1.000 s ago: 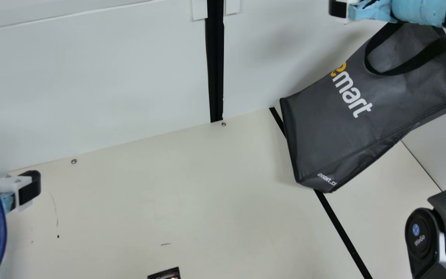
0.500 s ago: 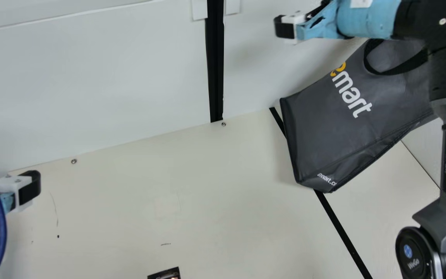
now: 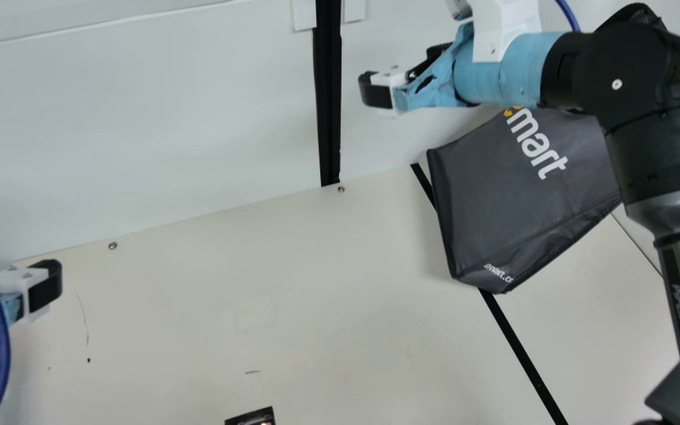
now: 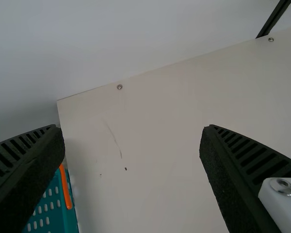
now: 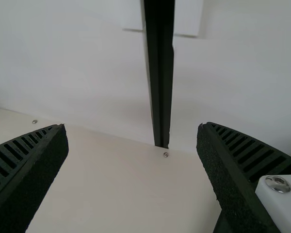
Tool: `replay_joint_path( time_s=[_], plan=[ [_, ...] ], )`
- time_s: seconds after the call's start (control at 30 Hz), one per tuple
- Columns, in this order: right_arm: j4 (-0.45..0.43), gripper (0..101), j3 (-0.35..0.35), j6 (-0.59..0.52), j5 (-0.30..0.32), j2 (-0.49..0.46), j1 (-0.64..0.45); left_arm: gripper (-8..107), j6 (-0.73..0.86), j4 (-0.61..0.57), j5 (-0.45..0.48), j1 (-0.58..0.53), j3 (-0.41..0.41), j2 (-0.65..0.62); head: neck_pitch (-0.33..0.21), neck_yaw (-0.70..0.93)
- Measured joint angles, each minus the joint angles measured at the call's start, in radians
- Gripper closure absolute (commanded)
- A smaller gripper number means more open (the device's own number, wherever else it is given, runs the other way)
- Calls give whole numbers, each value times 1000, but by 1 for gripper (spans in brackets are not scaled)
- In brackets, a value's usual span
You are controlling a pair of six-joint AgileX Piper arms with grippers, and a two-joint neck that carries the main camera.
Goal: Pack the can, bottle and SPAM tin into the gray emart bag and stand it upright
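On the left we have our left gripper (image 4: 132, 128) spread and empty, and farther right our right gripper (image 5: 132, 127), farther back and also parted on nothing, left of the gray emart bag (image 3: 514, 221), whose long axis slants up rightward.

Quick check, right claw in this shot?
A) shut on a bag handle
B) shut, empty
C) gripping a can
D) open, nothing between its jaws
D: in the right wrist view the right claw has its jaws standing wide apart, with nothing held between them.
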Motion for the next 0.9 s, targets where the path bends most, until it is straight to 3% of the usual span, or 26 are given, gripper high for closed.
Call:
replay_joint_path(
  time_s=[0.47,0.9],
  plan=[
    [15,6,331,20,-100,-192,72,9,0,0,0,0,0,0,0,0],
    [2,6,547,43,-139,-331,106,9,0,0,0,0,0,0,0,0]
  ],
)
